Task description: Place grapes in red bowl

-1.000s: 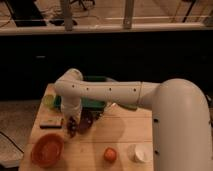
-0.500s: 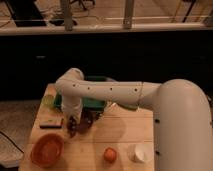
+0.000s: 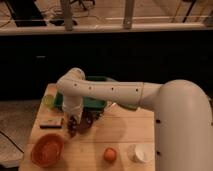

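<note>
In the camera view, the gripper [image 3: 76,126] hangs low over the wooden surface [image 3: 125,140], shut, at the grapes [image 3: 73,129]. The red bowl [image 3: 47,150] sits below and to its left, apart. An orange fruit [image 3: 110,154] and white cup [image 3: 138,153] lie to its lower right.

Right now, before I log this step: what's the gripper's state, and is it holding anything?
Gripper: low over the table, behind the red bowl, at the dark grapes; shut; whether it is holding them cannot be told.
</note>
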`<state>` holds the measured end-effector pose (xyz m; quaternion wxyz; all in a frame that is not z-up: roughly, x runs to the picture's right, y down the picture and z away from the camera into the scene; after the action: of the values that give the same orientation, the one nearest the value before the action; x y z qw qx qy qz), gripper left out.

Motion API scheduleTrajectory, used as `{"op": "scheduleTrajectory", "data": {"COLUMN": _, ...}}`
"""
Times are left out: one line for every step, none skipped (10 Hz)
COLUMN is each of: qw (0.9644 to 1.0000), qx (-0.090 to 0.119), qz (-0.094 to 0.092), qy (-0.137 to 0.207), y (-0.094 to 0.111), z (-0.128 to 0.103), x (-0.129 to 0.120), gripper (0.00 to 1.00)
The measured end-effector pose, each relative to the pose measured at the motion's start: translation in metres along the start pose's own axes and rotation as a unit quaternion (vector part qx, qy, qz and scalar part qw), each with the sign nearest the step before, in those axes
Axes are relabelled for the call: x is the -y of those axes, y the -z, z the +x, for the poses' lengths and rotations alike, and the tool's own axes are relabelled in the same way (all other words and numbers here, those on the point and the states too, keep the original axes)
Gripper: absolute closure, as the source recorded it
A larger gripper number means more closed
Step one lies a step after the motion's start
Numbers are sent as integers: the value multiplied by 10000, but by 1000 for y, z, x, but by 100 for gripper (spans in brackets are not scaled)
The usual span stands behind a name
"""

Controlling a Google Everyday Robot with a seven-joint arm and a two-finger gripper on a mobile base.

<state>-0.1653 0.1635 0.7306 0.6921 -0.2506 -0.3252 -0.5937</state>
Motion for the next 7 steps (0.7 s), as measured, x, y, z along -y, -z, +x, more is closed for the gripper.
{"op": "scheduleTrajectory", "data": {"qw": 10000, "qx": 7, "qz": 1, "qy": -9, "y": 0, "z": -1, "x": -2, "gripper": 99}}
{"op": "scheduleTrajectory", "data": {"qw": 10000, "qx": 10, "qz": 4, "qy": -14, "y": 0, "z": -1, "x": -2, "gripper": 99}}
{"op": "scheduleTrajectory", "data": {"qw": 10000, "qx": 15, "qz": 11, "qy": -15, "y": 0, "z": -1, "x": -3, "gripper": 99}}
{"op": "scheduleTrajectory", "data": {"qw": 10000, "qx": 26, "qz": 22, "qy": -10, "y": 0, "z": -2, "x": -2, "gripper": 99}}
{"op": "scheduleTrajectory", "data": {"qw": 10000, "qx": 29, "qz": 26, "qy": -12, "y": 0, "z": -1, "x": -3, "gripper": 99}}
{"op": "scheduleTrajectory", "data": {"qw": 10000, "qx": 39, "qz": 31, "qy": -12, "y": 0, "z": -2, "x": -3, "gripper": 99}}
{"op": "scheduleTrajectory", "data": {"qw": 10000, "qx": 48, "qz": 35, "qy": -17, "y": -1, "z": -2, "x": -3, "gripper": 99}}
